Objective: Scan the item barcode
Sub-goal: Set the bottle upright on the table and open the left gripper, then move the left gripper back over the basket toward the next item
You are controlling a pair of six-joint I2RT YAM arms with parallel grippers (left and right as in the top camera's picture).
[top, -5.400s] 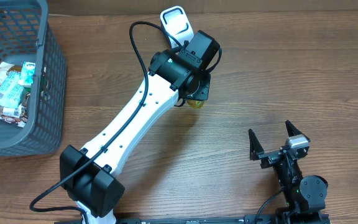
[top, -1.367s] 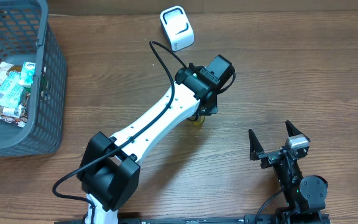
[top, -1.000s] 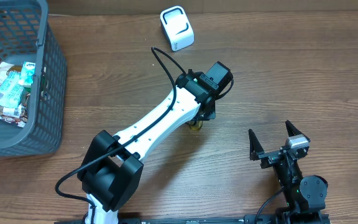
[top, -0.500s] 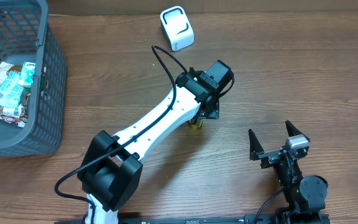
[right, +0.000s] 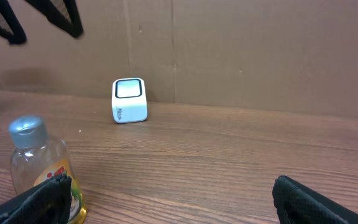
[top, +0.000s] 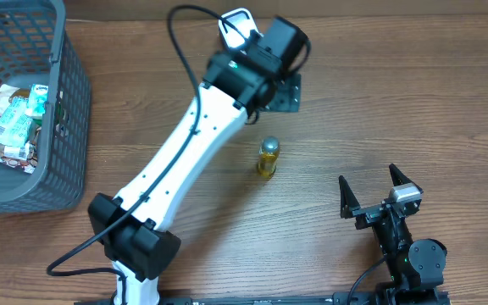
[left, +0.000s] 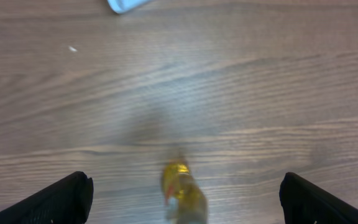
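The left gripper point(top: 283, 93), jaws apart and empty, hovers just beyond the upright bottle point(top: 268, 158), on the side away from the robot. A low approach could topple the bottle. The right gripper point(top: 368, 182), near the bottle's right, is also spread wide.

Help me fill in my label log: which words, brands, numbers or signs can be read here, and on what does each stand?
Nothing reads clearly enough to quote.
Scanner: a small dark mark on its front, too small to read.
Bottle: red print on its label, partly hidden and unreadable.
Packets in the basket: green and white print, too small to read.
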